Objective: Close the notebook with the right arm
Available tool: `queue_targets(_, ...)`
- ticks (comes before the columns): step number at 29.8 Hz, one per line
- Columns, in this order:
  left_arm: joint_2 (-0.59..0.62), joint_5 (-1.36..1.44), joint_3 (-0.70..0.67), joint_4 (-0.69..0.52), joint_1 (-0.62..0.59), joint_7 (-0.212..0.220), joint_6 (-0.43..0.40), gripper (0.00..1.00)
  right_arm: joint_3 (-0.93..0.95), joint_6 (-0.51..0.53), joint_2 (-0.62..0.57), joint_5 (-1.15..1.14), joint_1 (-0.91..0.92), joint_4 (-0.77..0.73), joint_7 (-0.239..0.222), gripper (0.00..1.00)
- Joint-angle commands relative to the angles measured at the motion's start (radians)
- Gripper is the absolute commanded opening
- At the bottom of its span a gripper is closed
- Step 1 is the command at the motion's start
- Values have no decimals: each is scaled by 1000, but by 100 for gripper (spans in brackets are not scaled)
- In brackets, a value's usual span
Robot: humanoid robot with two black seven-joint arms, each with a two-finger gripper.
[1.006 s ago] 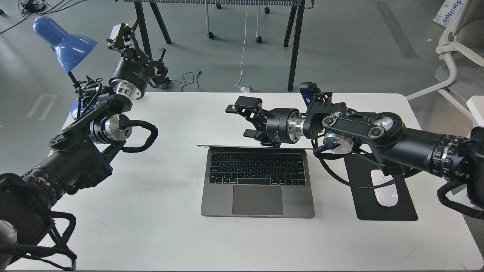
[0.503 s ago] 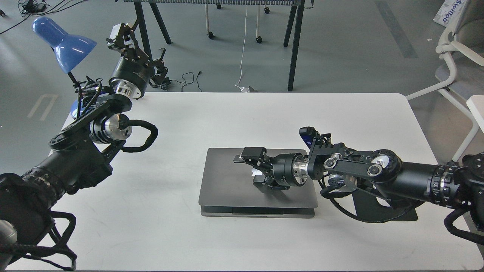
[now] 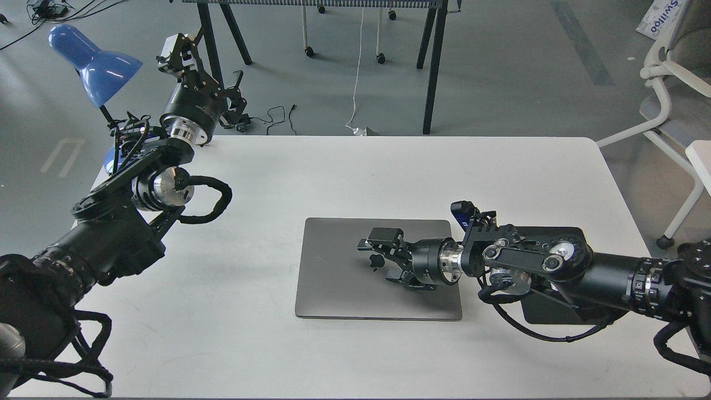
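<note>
On the white table point(image 3: 344, 172), the closed notebook point(image 3: 333, 272) lies under the right arm's point(image 3: 555, 264) spread jaws.

A lab or office: grey floor point(image 3: 500, 66), wheeled trestle desk point(image 3: 333, 11), office chair point(image 3: 675, 72), loose floor cables point(image 3: 272, 119).

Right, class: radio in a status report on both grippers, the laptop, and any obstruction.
Right gripper open, over lid. Left gripper raised off-table, state unclear. Slim grey metal laptop shut flat. Nothing obstructing.
</note>
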Motion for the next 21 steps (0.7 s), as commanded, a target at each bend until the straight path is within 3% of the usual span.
queue_targets(1,0,0,0,0,-1,0,0,100,14,9,0,-1,9,-2,1,100)
queue_targets(4,0,0,0,0,1,0,0,100,49,7,3,-1,30,-5,7,100)
queue_targets(11,0,0,0,0,1,0,0,100,320,9,-5,-1,98,-78,7,100)
queue_targets(16,0,0,0,0,1,0,0,100,625,21,-3,7,99,-208,9,100)
queue_targets(21,0,0,0,0,-1,0,0,100,953,38,1,21,43,-213,10,100)
